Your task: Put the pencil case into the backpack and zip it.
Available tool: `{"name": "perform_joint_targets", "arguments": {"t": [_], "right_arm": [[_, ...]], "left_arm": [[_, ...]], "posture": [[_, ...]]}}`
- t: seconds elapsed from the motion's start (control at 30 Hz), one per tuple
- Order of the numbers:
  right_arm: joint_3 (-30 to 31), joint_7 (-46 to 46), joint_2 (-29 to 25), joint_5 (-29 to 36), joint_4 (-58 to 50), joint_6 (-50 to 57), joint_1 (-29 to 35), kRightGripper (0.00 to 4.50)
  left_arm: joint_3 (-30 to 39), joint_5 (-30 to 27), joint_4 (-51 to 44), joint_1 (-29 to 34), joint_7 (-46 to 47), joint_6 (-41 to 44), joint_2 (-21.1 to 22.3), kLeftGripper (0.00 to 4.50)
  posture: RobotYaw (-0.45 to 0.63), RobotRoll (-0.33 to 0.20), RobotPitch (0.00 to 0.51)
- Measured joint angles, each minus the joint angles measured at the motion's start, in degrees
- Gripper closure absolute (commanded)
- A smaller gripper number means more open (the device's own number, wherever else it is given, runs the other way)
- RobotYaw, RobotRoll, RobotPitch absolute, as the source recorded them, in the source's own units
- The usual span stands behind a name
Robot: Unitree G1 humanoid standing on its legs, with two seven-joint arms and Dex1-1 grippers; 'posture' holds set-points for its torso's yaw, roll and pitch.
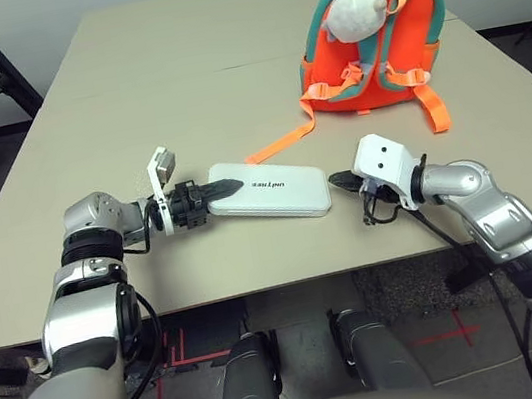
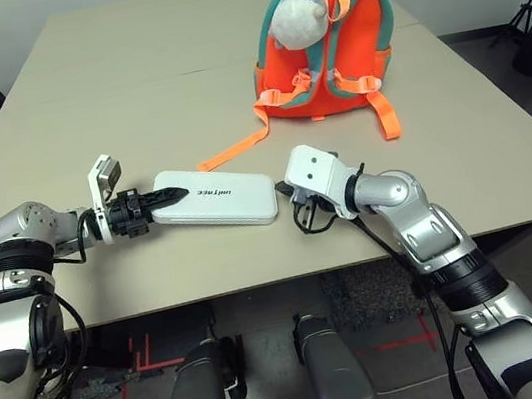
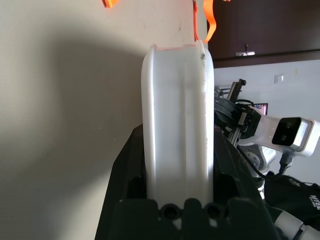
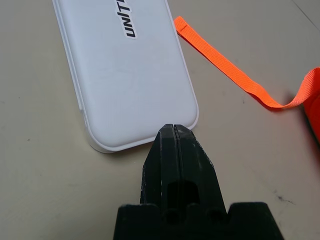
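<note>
By the look of it the job is at its start: the white pencil case [image 1: 270,190] is outside the backpack [image 1: 384,31], near the front of the table [image 1: 86,147], with its lettered face up. The left gripper [image 1: 225,189] has its fingers on either side of the case's end, one over the top and one underneath, closed on it. The right gripper [image 4: 175,127] is closed on nothing, its tips just beside the case's other end. What is left, I judge, is nearly everything: lifting the case clear, carrying it over, putting it inside and zipping up. The backpack stands upright farther back on the right, its strap side facing the robot, with a plush fish [image 1: 356,12] hanging near its top and an orange strap [image 1: 283,144] trailing out close to the case. I cannot tell whether its main pocket is unzipped or what is in it. The case looks shut, so its contents are hidden too.
</note>
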Motion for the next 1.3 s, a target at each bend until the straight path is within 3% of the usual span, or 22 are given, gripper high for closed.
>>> {"name": "perform_joint_targets", "arguments": {"t": [0.27,0.5,0.97,1.2,1.3], "right_arm": [[0.1,0.0,0.3,0.0,2.1,-0.6,-0.3,4.5],[-0.2,-1.7,0.7,-0.1,6.0,-1.0,-1.3,4.5],[-3.2,-4.8,0.2,0.1,7.7,0.1,-1.0,4.5],[-6.3,-7.2,1.0,1.7,7.7,3.5,-0.7,4.5],[-8.2,-8.5,2.0,3.0,7.5,6.1,-0.7,3.9]], "left_arm": [[11.0,-2.7,-1.3,-0.8,10.3,-4.2,-2.3,3.12],[20.5,-5.8,-12.6,-0.7,19.5,-11.0,-2.9,3.14],[27.4,-13.2,-28.5,1.8,30.3,-12.4,-7.9,3.14],[27.5,-15.5,-29.9,1.9,31.5,-16.6,-9.6,3.14],[27.2,-15.7,-30.1,1.9,31.5,-18.4,-9.6,3.14]], "posture": [[-0.14,0.0,0.163],[-0.13,0.0,0.177],[-0.12,0.0,0.203],[-0.13,0.0,0.204],[-0.13,0.0,0.206]]}}
